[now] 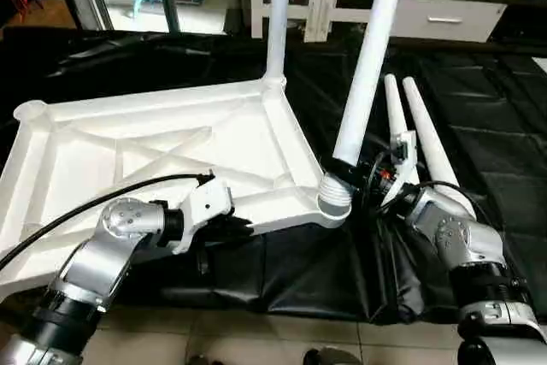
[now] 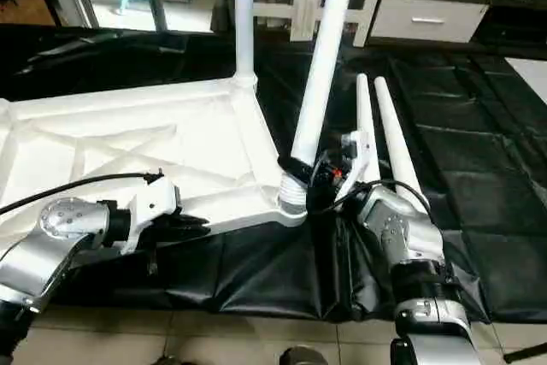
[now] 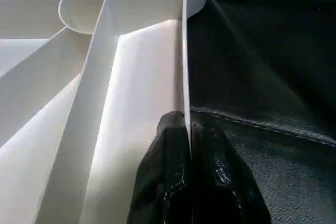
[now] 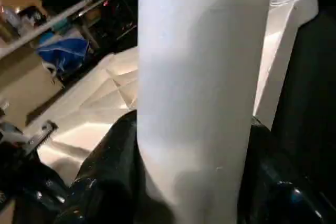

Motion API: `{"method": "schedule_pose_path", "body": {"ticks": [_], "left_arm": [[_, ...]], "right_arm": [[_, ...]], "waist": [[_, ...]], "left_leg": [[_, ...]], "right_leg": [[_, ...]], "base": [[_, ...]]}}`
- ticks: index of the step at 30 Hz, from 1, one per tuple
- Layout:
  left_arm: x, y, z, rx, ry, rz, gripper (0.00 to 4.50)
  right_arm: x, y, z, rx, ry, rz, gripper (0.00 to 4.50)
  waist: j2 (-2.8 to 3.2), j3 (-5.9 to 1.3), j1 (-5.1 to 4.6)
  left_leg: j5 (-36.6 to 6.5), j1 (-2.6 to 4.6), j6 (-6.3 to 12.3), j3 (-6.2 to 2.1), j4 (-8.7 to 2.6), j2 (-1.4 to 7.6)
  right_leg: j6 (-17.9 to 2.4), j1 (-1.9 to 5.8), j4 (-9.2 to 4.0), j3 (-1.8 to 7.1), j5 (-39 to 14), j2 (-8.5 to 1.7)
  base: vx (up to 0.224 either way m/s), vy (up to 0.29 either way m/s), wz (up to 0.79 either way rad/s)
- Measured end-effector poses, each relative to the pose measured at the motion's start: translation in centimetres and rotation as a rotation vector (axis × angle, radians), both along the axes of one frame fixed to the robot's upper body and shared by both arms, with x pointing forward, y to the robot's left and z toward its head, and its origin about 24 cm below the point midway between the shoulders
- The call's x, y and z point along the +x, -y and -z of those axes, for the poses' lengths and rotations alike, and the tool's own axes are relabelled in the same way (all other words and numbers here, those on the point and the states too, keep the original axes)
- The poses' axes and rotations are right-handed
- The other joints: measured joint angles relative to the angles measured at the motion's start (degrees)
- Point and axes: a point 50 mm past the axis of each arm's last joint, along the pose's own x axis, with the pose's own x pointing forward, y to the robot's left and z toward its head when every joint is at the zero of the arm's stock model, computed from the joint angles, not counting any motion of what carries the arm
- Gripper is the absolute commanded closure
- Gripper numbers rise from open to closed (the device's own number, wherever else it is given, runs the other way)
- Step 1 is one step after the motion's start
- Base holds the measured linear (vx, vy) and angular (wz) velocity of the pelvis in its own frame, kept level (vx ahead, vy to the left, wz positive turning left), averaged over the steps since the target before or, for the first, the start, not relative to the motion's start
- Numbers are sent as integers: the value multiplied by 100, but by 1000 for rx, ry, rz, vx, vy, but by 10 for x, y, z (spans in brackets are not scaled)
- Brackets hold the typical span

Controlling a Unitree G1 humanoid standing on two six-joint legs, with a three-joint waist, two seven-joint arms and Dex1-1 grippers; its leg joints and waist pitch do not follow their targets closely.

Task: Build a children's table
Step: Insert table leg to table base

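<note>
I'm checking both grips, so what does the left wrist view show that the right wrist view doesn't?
Left wrist view: the left gripper shut on the tabletop's thin edge wall, with black cloth beside it.
Right wrist view: the right gripper's fingers on either side of a leg, and a dim room behind.
Both: the tabletop's ribbed underside.

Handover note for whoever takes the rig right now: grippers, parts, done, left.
Left gripper: shut on the near rim of the tabletop, which lies underside up on the black sheet.
Right gripper: closed around the low end of a leg, which leans with its threaded end at the near right corner socket and does not look seated.
Done: one leg stands upright in the far right socket.
Spare: two legs lie on the sheet to the right.
Left: seat this leg, then fit the two spares in the remaining sockets.
</note>
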Motion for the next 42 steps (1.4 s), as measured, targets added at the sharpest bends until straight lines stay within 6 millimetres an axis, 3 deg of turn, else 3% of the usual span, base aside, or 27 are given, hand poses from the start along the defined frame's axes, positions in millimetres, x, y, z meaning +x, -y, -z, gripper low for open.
{"method": "schedule_pose_path", "body": {"ticks": [10, 20, 27, 35, 39, 42], "left_arm": [[4, 4, -1, 8, 39, -9, 450], [8, 10, 1, 11, 70, -31, 450], [9, 13, 2, 12, 75, -37, 450], [10, 12, 5, 20, 74, -61, 450], [11, 12, 6, 36, 77, -66, 450], [10, 12, 7, 35, 72, -62, 450]], "right_arm": [[-8, -2, 2, -146, 230, -43, 254], [-17, -1, 22, -58, 296, 136, 255], [-21, -3, 30, -60, 341, 169, 255], [-18, -6, 35, -89, 316, 182, 255], [-16, -6, 33, -234, 370, 66, 255], [-14, -3, 32, -250, 372, 16, 255]], "waist": [[-1, 2, 16], [0, 2, 15], [2, 0, 0], [-18, 5, -41], [-82, -21, -65], [-73, -23, -87]], "left_leg": [[0, -8, 0, 1, 0, 0], [0, -8, 0, 1, -1, -6], [-1, -5, 2, 2, -26, -15], [-1, 76, 2, 5, -101, -27], [-2, 98, 2, 1, -105, -32], [-3, 107, 2, -13, -116, -32]], "right_leg": [[6, -1, -2, 1, -4, -2], [12, 5, -10, 14, -8, -2], [21, 38, -76, 22, -13, -1], [63, 118, -201, 13, -42, -1], [66, 110, -224, 7, -44, -3], [67, 132, -279, -21, -45, -3]], "base": [[0, 0, 0], [0, 0, 0], [0, 0, 0], [0, 0, 0], [0, 0, 0], [0, 0, 0]]}}
